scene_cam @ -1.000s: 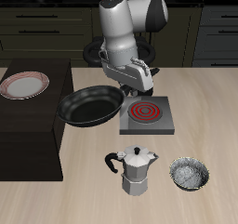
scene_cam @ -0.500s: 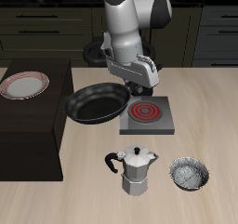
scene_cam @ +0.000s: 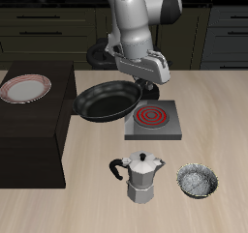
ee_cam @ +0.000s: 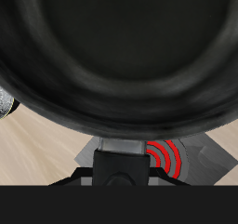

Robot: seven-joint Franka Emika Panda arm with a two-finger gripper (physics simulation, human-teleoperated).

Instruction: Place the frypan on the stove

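Observation:
The black frypan (scene_cam: 105,101) hangs in the air beside the stove (scene_cam: 154,121), tilted, its bowl over the wooden table and the edge of the dark counter. My gripper (scene_cam: 145,85) is shut on the frypan's handle, above the stove's back edge. The stove is a grey square plate with red coil rings. In the wrist view the frypan (ee_cam: 116,51) fills most of the frame and the handle (ee_cam: 118,161) runs toward the camera. The stove's red rings (ee_cam: 165,157) show just beyond the handle. My fingertips show on both sides of the handle.
A moka pot (scene_cam: 142,179) and a small metallic bowl (scene_cam: 198,182) stand near the table's front edge. A red-rimmed white plate (scene_cam: 25,89) lies on the dark counter (scene_cam: 39,131) beside the table.
My gripper has carried the frypan sideways toward the stove and a little higher. The pan's bowl has moved off the dark counter toward the stove.

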